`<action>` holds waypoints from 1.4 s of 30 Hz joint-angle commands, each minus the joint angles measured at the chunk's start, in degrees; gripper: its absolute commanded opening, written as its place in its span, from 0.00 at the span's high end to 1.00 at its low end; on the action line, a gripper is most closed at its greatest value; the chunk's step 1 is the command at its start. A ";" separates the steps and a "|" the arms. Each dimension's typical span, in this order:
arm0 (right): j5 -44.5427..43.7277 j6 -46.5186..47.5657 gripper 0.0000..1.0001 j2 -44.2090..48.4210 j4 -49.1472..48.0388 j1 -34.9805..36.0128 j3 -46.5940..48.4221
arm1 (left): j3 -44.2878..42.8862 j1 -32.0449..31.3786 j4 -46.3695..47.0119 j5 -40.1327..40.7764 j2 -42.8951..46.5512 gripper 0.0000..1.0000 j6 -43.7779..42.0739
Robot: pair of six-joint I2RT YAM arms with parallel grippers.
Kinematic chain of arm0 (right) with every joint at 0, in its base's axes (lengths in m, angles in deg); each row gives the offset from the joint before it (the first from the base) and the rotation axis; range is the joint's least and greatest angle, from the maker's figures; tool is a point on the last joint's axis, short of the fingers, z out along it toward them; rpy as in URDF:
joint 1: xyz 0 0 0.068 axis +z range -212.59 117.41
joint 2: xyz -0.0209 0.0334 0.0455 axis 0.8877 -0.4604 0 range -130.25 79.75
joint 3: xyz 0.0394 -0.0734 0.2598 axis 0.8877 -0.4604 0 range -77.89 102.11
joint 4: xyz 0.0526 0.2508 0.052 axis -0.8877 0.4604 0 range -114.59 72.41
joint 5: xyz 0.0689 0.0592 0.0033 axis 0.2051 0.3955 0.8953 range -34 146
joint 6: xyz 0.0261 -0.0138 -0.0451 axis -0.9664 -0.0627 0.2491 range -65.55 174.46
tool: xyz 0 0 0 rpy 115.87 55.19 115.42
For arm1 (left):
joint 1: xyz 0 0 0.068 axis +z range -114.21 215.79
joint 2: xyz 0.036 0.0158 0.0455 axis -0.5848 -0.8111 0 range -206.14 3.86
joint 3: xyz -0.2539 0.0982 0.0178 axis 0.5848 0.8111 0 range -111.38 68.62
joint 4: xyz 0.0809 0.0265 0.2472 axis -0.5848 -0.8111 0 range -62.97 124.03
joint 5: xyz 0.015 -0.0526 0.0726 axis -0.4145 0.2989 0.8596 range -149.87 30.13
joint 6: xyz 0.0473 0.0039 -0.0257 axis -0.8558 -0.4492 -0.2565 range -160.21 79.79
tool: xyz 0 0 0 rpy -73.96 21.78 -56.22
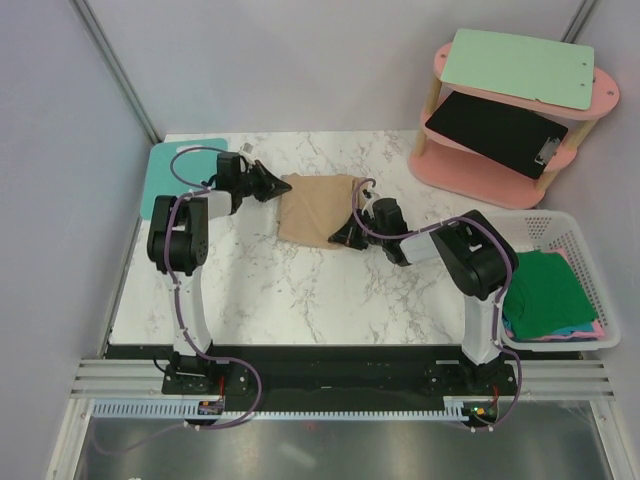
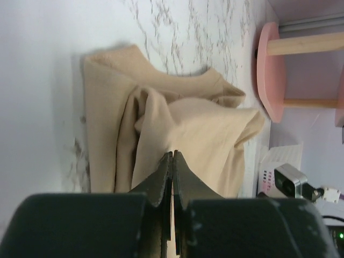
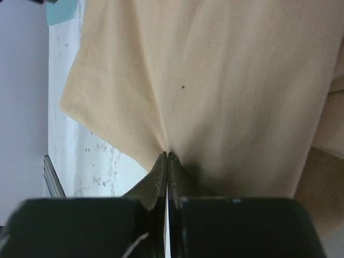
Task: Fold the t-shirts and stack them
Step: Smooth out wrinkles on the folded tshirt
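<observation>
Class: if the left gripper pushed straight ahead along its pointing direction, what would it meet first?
The crumpled beige t-shirt: the left gripper is already shut on its edge, so it would likely bunch the cloth. Beyond it lies bare white marble tabletop, then the pink shelf.

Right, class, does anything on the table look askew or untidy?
The beige t-shirt looks rumpled, its folded layers bunched and uneven. The left gripper and right gripper each pinch its cloth.

A tan shirt [image 1: 315, 205] lies on the marble table [image 1: 300, 290]. A teal mat [image 1: 165, 170] and a pink shelf [image 1: 480, 170] sit at its far corners.
</observation>
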 commanded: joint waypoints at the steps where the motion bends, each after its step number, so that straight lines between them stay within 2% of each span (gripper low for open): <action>1: 0.25 2.84 1.00 3.31 5.71 -0.01 1.47 | 10.19 0.29 7.42 -2.57 11.60 0.98 1.15; 7: -0.10 3.72 1.00 2.44 8.70 0.07 7.53 | 27.42 -0.59 16.47 -4.33 21.62 0.98 4.92; 10: -0.36 4.42 1.00 0.24 10.45 -0.28 12.87 | 32.80 -1.20 21.22 -5.38 23.22 0.98 7.12; 19: -1.68 5.57 1.00 -9.16 12.74 -3.96 25.98 | 39.14 -4.37 26.85 -6.44 21.82 0.98 9.06; 25: -3.44 6.18 1.00 -14.88 12.92 -6.43 29.86 | 43.98 -4.46 30.45 -5.92 20.49 0.98 9.94; 30: -4.06 5.92 1.00 -17.26 12.04 -7.48 29.51 | 47.40 -4.46 30.81 -5.13 20.49 0.98 9.06; 37: -2.56 5.92 1.00 -15.77 10.11 -8.10 28.02 | 47.33 -4.46 31.08 -6.44 21.98 0.98 8.71; 40: -1.69 6.10 0.99 -11.65 10.37 -8.10 27.49 | 45.13 -4.46 24.42 -6.53 26.71 0.98 6.17; 41: -1.33 6.36 0.98 -10.59 10.72 -8.19 27.23 | 43.04 -4.54 17.87 -5.66 28.48 0.98 2.86; 42: -1.16 6.88 0.98 -9.36 11.76 -8.36 26.88 | 41.80 -4.54 13.54 -4.78 30.15 0.87 0.91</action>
